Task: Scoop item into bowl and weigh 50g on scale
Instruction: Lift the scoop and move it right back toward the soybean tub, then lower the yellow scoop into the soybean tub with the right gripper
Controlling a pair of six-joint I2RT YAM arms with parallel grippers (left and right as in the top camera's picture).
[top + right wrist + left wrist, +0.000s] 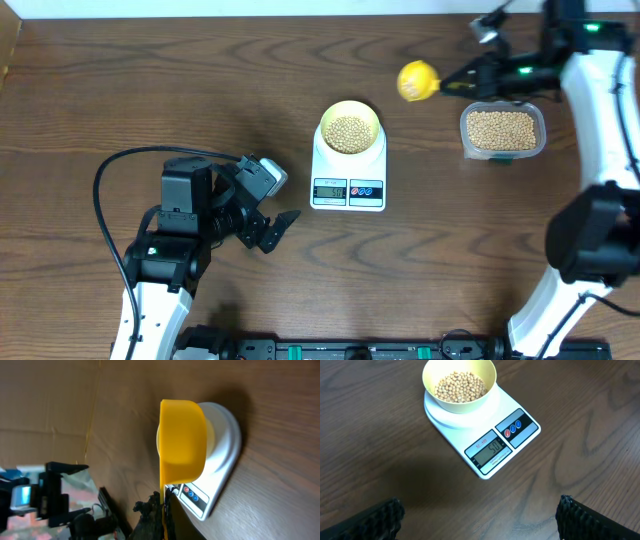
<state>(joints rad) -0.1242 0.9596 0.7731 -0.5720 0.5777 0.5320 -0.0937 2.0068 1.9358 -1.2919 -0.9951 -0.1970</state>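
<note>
Where the left arm sits folded low at the near-left of the table (120, 80), found left gripper (277, 229) spread wide, empty, pointed toward the scale (461, 440). Logged right arm stretched up the right side, bent inward at the far edge, right gripper (455, 82) pinching the handle of the yellow scoop (417, 80), just beside the clear tub (503, 131). Found bowl (460, 407) sitting on the scale platform, beans (460, 386) inside. Read display (492, 449) as 50.

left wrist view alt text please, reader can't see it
A pale yellow bowl of tan beans sits on a white digital scale whose display shows 50, on a dark wood table. The left pincer is open and empty, its dark fingertips at the bottom corners.
</note>
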